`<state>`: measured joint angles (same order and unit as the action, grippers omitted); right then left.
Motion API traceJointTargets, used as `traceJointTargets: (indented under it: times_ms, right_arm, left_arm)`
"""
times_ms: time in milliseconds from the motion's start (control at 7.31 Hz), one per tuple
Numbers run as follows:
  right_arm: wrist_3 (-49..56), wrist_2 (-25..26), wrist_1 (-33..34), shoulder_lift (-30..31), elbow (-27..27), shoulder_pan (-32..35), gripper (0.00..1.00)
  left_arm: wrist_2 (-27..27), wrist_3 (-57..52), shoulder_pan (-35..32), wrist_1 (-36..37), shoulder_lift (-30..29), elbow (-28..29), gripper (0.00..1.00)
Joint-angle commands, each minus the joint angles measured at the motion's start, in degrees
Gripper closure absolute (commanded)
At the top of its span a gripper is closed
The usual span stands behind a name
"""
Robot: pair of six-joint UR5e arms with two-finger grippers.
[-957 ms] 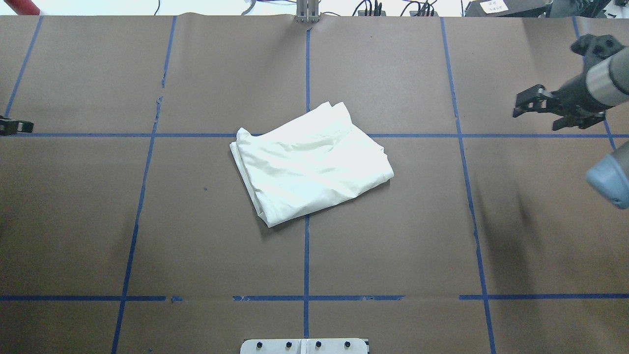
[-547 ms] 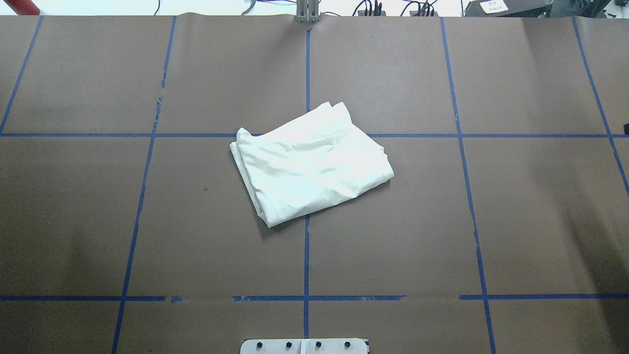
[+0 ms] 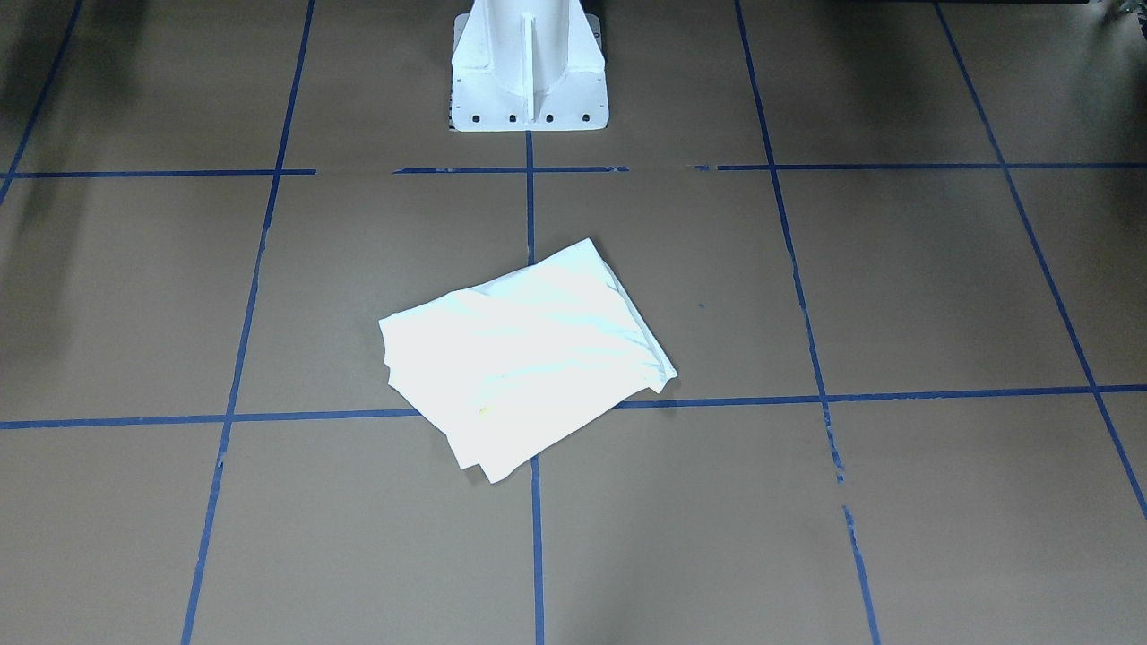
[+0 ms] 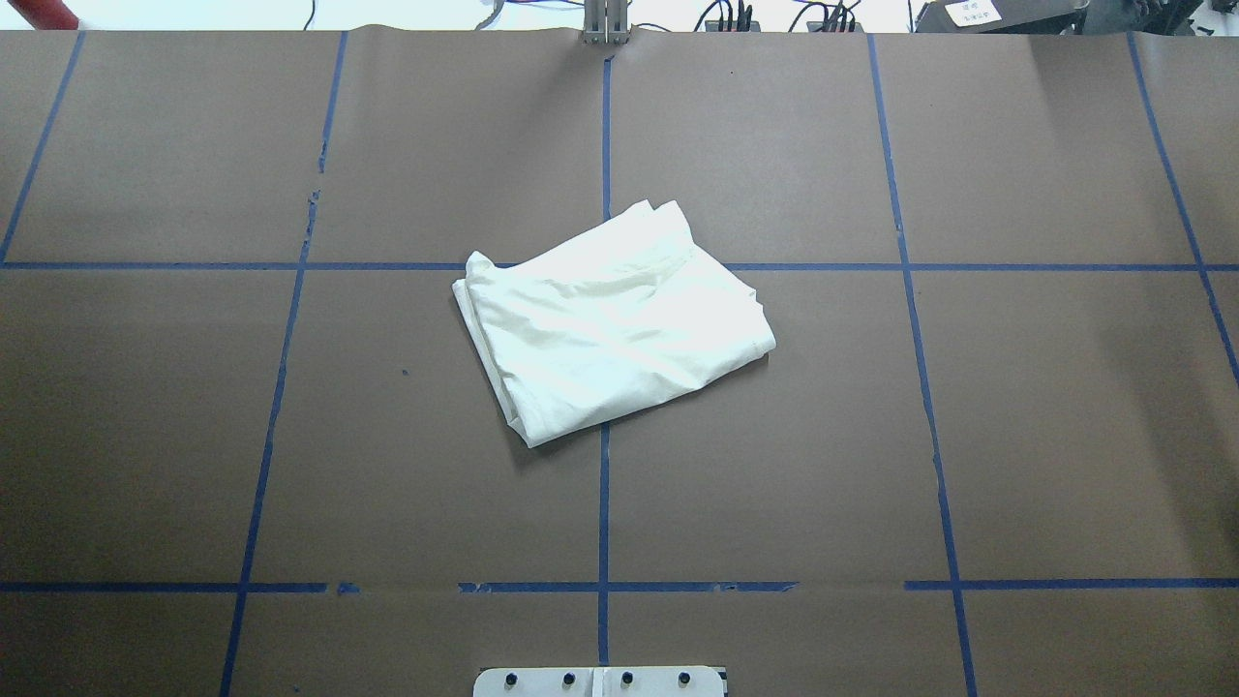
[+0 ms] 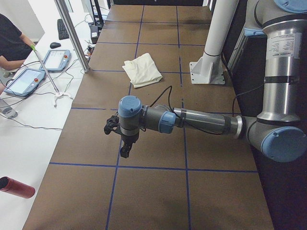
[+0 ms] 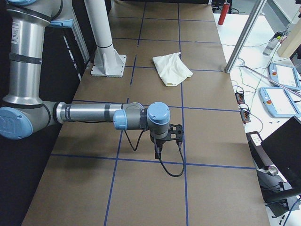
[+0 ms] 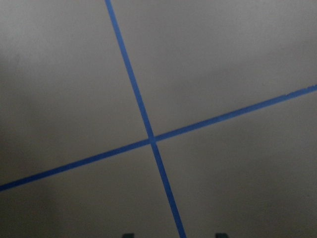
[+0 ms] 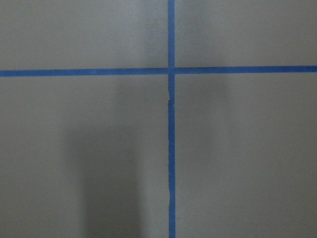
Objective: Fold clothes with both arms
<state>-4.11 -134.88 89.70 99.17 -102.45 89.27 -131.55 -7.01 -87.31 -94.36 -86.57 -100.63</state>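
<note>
Currently the T-shirt (image 4: 615, 324) lies near the middle of the table (image 4: 290, 436), folded into a compact, roughly rectangular bundle. It sits skewed to the blue tape grid (image 4: 605, 503) and covers the crossing of the centre line and one cross line. I see only plain cream cloth with shallow creases; no print or lettering faces up. In the front-facing view layered edges show along the bundle's right side and at its lower corner. The white pedestal (image 3: 529, 63) stands well apart from it.

Neither arm appears in the overhead or front-facing views. From the left end, the left arm (image 5: 206, 122) reaches across the table with the left gripper (image 5: 123, 152) pointing down over bare brown paper, well apart from the T-shirt. From the right end, the right arm (image 6: 89, 113) is stretched out likewise, and the right gripper (image 6: 157, 153) hangs high above the table with a black cable looping beneath it.

Both wrist cameras show only paper and crossing tape. The left gripper's fingers are apart; I cannot tell whether the right gripper's fingers are apart or together. Nothing is visibly held by either one.
</note>
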Motion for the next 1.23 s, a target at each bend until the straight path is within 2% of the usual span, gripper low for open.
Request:
traceJointTargets:
  times_ms: [0, 410, 547, 820, 1094]
  right_arm:
    - [0.86, 0.23, 1.44, -0.21, 0.23, -1.10, 0.00]
    - [-0.28, -0.38, 0.74, -0.29, 0.85, -1.20, 0.00]
    - [-0.45, -0.38, 0.74, -0.55, 1.72, -1.20, 0.00]
    - [-0.28, -0.29, 0.39, -0.64, 2.52, -1.20, 0.00]
    - [-0.02, -1.34, 0.38, -0.99, 2.70, -1.20, 0.00]
  left_arm:
    - [-0.11, 0.77, -0.14, 0.05, 1.67, -1.76, 0.00]
    - [-0.11, 0.95, -0.22, 1.71, 1.93, -4.65, 0.00]
    - [-1.33, 0.86, -0.14, 7.46, 3.15, -5.19, 0.00]
    - [-0.99, 0.95, -0.14, 9.89, 5.09, -6.77, 0.00]
    - [3.30, 0.95, -0.14, 10.07, 4.48, -8.34, 0.00]
